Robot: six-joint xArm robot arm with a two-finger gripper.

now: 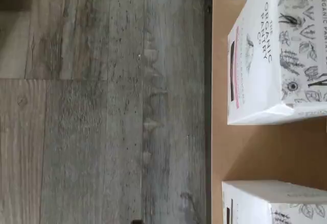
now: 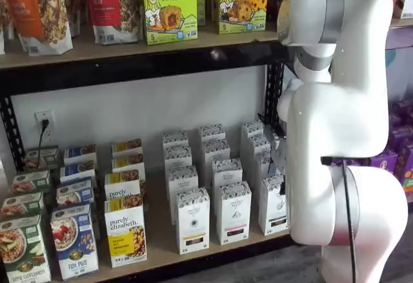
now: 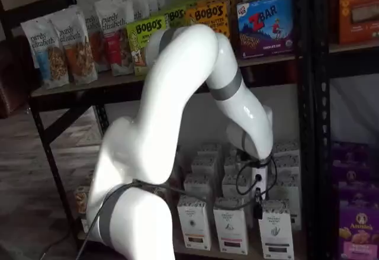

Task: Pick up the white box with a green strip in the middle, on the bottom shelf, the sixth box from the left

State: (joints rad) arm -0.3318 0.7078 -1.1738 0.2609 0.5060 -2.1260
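Note:
Several tall white boxes stand in three columns on the bottom shelf. The white box of the task is the front one of the right column, with a short dark strip low on its face; it also shows in a shelf view. My gripper is down at the front row, between the middle and right columns. Its black fingers show side-on with no plain gap. In a shelf view the arm hides it. The wrist view shows two front white boxes; I cannot tell which is the task's.
Coloured cereal boxes fill the shelf's left part. Purple boxes stand on the neighbouring rack to the right, past a black upright. Grey plank floor lies in front of the shelf edge. The upper shelf holds bags and Bobo's boxes.

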